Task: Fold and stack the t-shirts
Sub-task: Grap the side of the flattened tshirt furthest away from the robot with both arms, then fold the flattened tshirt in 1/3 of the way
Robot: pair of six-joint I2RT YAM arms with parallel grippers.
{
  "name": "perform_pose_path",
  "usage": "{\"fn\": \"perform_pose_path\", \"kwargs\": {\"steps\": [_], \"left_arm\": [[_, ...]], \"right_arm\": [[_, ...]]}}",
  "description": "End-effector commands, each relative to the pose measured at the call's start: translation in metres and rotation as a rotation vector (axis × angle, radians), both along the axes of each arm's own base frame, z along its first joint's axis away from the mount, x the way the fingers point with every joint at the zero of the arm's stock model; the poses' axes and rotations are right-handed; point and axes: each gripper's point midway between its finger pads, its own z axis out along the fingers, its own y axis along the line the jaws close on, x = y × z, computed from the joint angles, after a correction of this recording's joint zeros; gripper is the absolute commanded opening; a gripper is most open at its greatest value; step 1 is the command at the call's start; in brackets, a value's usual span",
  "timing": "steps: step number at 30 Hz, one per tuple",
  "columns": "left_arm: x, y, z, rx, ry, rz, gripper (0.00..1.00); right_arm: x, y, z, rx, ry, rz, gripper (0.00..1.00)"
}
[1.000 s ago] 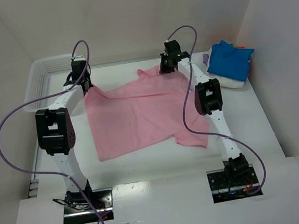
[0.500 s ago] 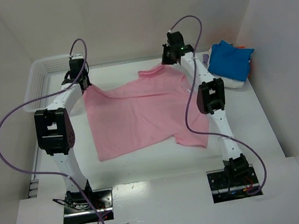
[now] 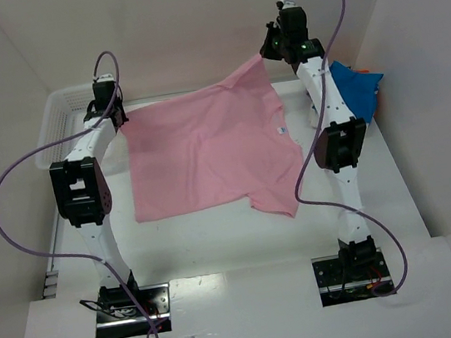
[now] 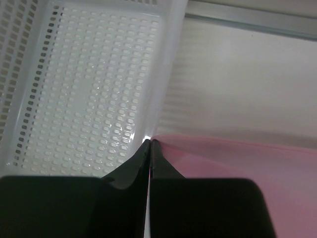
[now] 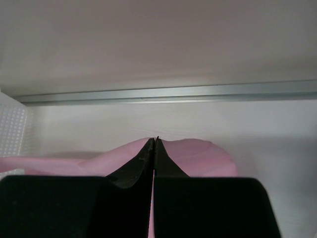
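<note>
Pink t-shirt (image 3: 207, 155) held up by two corners and stretched out like a sheet, just to the right of the white mesh basket (image 3: 56, 125). The left pincer (image 3: 117, 117) is fully closed on the shirt corner nearest the basket, right beside its rim. The right pincer (image 3: 266, 52) is likewise clamped tight on the opposite corner, well away from the basket and raised higher. The shirt's lower edge appears to trail onto the surface (image 3: 220, 249) on the side of the basket toward the arm bases. A blue t-shirt (image 3: 357, 87) lies beyond the right arm, farthest from the basket.

Likely risks:
- **Slipping:** each grip pinches only a thin bit of cloth at the very tips. Pulling the corners apart too hard could slip one free and drop the shirt in a crumple.
- **Snagging:** the left corner hangs so close to the basket that fabric could catch on its rim or fall inside.
- **Skewing:** the uneven corner heights could lay the shirt down crooked, with a sleeve tucked under.
</note>
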Motion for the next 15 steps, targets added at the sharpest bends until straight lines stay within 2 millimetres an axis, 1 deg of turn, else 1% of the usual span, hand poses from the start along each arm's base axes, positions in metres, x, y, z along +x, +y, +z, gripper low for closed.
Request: {"fn": "perform_pose_path", "kwargs": {"steps": [1, 3, 5, 7, 9, 10, 11, 12, 13, 15], "left_arm": [[0.006, -0.003, 0.006, 0.016, -0.015, -0.039, 0.0], [0.004, -0.003, 0.003, 0.015, -0.008, -0.039, 0.0], [0.003, -0.003, 0.005, 0.016, -0.014, -0.039, 0.0], [0.002, -0.003, 0.006, 0.016, -0.017, -0.039, 0.0], [0.001, -0.001, 0.011, 0.021, -0.023, -0.032, 0.0], [-0.001, -0.001, 0.014, 0.021, -0.027, -0.032, 0.0], [-0.003, 0.0, 0.012, 0.024, -0.021, -0.027, 0.0], [-0.004, 0.001, 0.014, 0.027, -0.026, -0.023, 0.0], [-0.004, 0.001, 0.018, 0.028, -0.036, -0.023, 0.0], [-0.01, 0.001, 0.015, 0.03, -0.024, -0.019, 0.0]], "right_arm": [[-0.011, 0.007, 0.052, 0.006, -0.101, 0.037, 0.0], [-0.014, 0.007, 0.048, 0.006, -0.084, 0.043, 0.0], [-0.021, 0.008, 0.052, 0.009, -0.079, 0.052, 0.0], [-0.024, 0.007, 0.04, 0.005, -0.047, 0.052, 0.0], [-0.031, 0.006, 0.054, 0.008, -0.074, 0.052, 0.0], [-0.033, 0.005, 0.047, 0.01, -0.061, 0.044, 0.0], [-0.038, 0.004, 0.05, 0.013, -0.066, 0.039, 0.0], [-0.043, 0.0, 0.048, 0.011, -0.058, 0.031, 0.0], [-0.046, -0.004, 0.041, 0.011, -0.045, 0.02, 0.0], [-0.06, -0.006, 0.042, 0.018, -0.038, 0.017, 0.0]]}}
